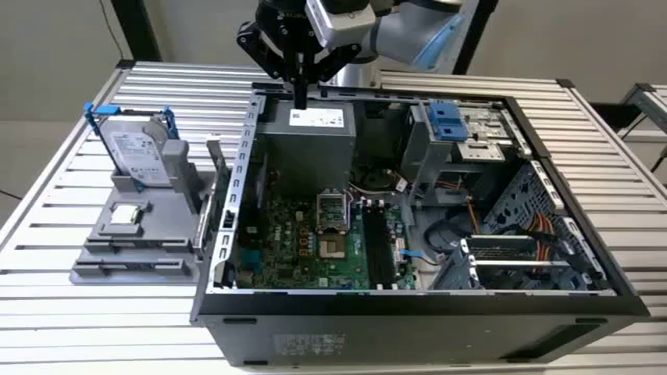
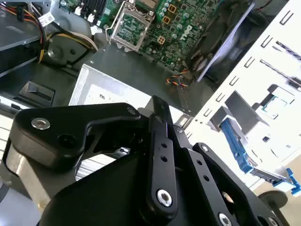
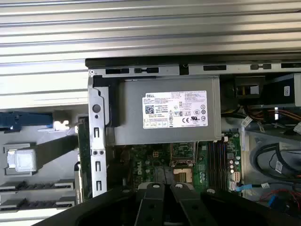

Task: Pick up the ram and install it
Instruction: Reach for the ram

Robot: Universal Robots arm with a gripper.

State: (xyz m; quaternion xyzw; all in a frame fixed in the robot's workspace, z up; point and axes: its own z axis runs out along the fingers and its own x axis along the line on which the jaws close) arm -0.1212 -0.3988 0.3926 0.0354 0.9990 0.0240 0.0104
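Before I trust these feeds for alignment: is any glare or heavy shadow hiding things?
Exterior view: even light, end effector and motherboard plainly lit, inside of the case darker toward the exterior view's right. Second wrist view: the area around the blue drive rail is washed out to near white. First wrist view: table slats bright, power supply label free of glare.

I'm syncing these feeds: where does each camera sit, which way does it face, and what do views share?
Exterior view: off the arm, raised, looking down into the open computer case; arm and gripper above the power supply.
First wrist view: at the wrist, facing straight down onto the power supply; gripper links show.
Second wrist view: at the wrist, slanting past the gripper toward the motherboard.
Shared: power supply and motherboard.
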